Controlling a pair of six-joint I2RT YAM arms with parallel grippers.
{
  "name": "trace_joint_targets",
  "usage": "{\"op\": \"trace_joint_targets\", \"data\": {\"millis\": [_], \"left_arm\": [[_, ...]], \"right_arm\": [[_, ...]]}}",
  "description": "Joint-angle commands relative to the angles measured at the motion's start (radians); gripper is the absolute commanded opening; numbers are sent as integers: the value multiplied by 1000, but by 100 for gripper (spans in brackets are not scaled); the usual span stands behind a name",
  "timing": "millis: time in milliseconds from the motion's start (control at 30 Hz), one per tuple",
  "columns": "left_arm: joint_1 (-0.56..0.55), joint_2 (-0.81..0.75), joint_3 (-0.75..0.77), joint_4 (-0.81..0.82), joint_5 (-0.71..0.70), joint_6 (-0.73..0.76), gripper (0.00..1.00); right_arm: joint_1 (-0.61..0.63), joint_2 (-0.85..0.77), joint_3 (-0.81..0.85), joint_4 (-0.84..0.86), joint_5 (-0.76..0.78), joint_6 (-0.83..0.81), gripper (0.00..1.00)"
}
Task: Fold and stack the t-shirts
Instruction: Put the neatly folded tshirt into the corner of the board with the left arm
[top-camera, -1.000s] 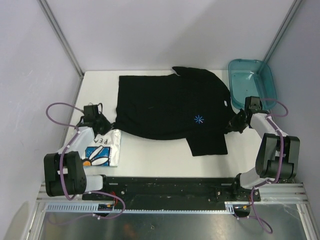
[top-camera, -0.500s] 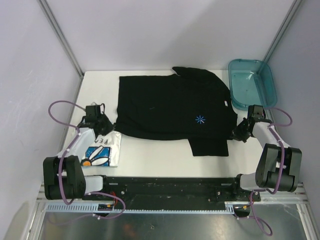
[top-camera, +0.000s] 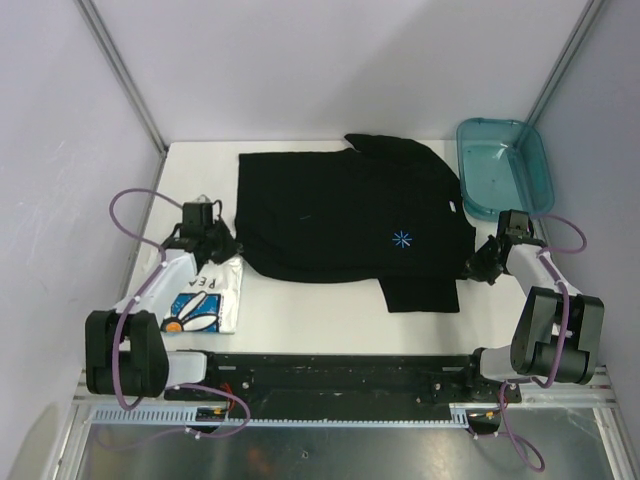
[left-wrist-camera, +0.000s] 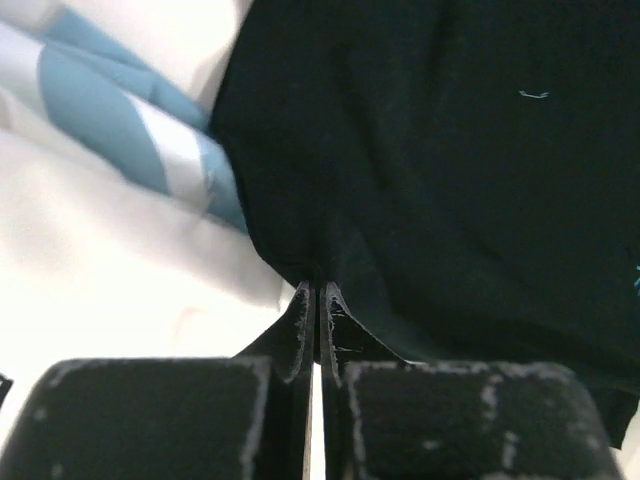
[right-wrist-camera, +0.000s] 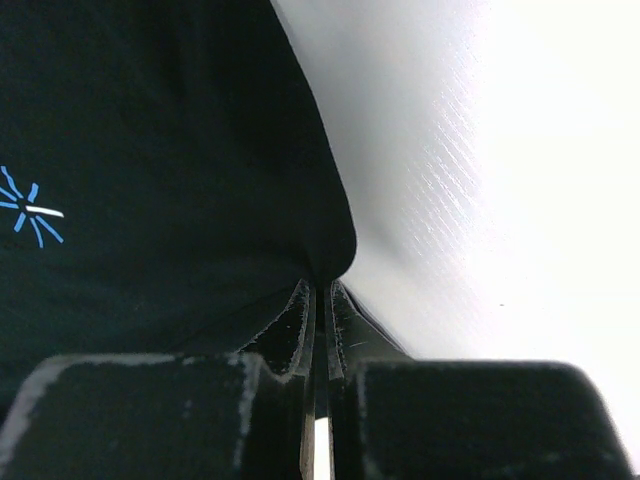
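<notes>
The black t-shirt (top-camera: 340, 215) lies spread across the table, its blue starburst mark (top-camera: 400, 238) facing up. My left gripper (top-camera: 232, 246) is shut on the black shirt's near left edge (left-wrist-camera: 300, 200). My right gripper (top-camera: 472, 268) is shut on its near right edge (right-wrist-camera: 200, 180). The folded white t-shirt (top-camera: 205, 298) with blue daisy print lies at the front left, partly under the black shirt's corner; its print shows in the left wrist view (left-wrist-camera: 120, 130).
A teal translucent plastic bin (top-camera: 502, 165) stands at the back right corner. A black sleeve or flap (top-camera: 420, 292) hangs toward the near edge. The arm bases sit on a black rail (top-camera: 330, 375) at the front.
Both grippers have drawn the black shirt slightly toward the near and right side. The left gripper has moved right, the right gripper nearer. Both stay shut on the cloth.
</notes>
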Motion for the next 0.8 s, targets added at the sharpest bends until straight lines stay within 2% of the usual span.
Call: {"op": "trace_joint_targets", "data": {"millis": [0,400,767], "left_arm": [[-29,38,78,8,40,9,0],[-69,186,57,20,8,-69,0],[-68,329,-4,45,-100,-102,0]], "right_arm": [[-7,3,34,12,12,-20,0],[-6,28,68,6,0,-30,0],[10,18,68,-14,16,-39,0]]}}
